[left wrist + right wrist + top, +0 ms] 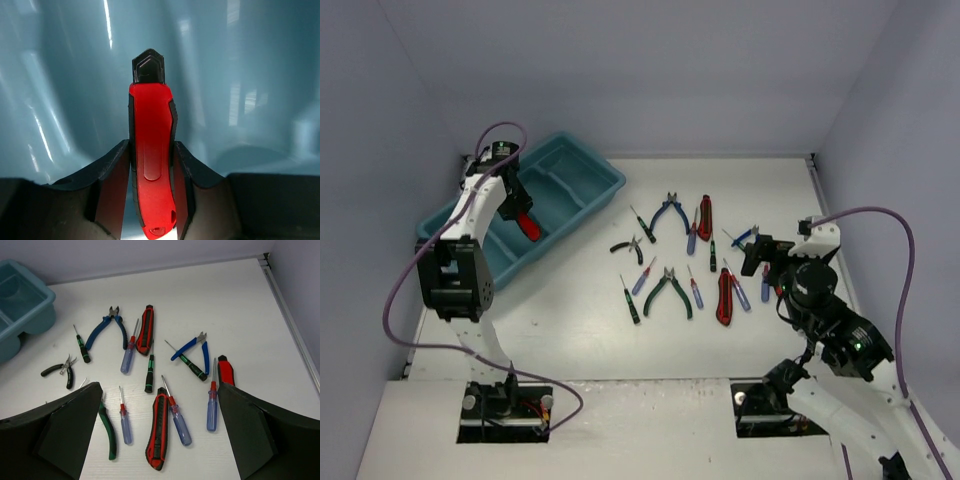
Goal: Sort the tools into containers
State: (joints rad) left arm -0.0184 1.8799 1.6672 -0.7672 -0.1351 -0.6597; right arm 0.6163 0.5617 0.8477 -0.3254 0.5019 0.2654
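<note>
The tray (603, 172) sits askew at the far left corner of the table (570, 320). The left gripper (523, 212) hangs over one of its long inner compartments, its fingers (111, 175) clenched on the sides of a red cutter (150, 120) whose black tip points toward the far left over the teal floor; whether the tip touches cannot be told. The right gripper (157, 387) hovers near the right edge with its fingers (70, 425) spread fully apart, grasping nothing. The other tools lie loose on the table between the tray and the right edge: blue-handled pliers (669, 212) toward the far edge with another red cutter (705, 217) just beside them, small black-handled pliers (630, 247) nearest the tray, green-handled pliers (670, 292) and a third cutter (724, 297) nearer the arms, and thin screwdrivers (127, 355) scattered among them
</note>
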